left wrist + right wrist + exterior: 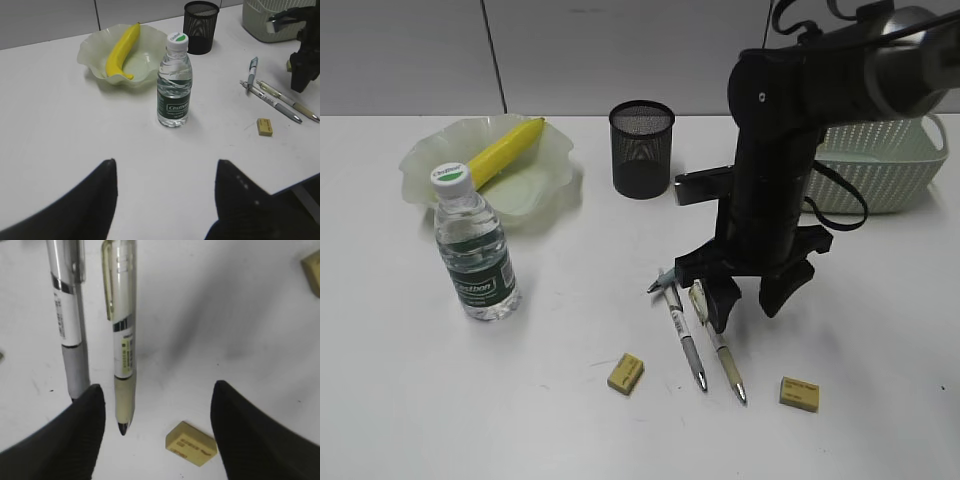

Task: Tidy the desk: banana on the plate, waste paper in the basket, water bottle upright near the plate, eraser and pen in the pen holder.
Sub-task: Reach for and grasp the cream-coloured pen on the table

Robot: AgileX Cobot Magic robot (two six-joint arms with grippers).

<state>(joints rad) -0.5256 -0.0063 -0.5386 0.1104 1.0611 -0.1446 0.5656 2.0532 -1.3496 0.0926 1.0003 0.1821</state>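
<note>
The yellow banana (507, 150) lies on the pale green plate (425, 160). The water bottle (475, 250) stands upright in front of the plate. Two pens, silver (685, 335) and beige (722, 350), lie side by side, with a third bluish pen (665, 282) behind them. My right gripper (748, 310) is open and empty just above the pens; in the right wrist view (157, 390) the beige pen (122, 340) tip and a yellow eraser (191, 444) lie between its fingers. My left gripper (165, 167) is open and empty, well short of the bottle (174, 85). No waste paper shows.
The black mesh pen holder (642, 148) stands at the back middle. The pale green basket (880, 165) is at the back right, partly behind my right arm. Erasers lie at the front left (625, 372) and front right (800, 393); another shows in the right wrist view (312, 272).
</note>
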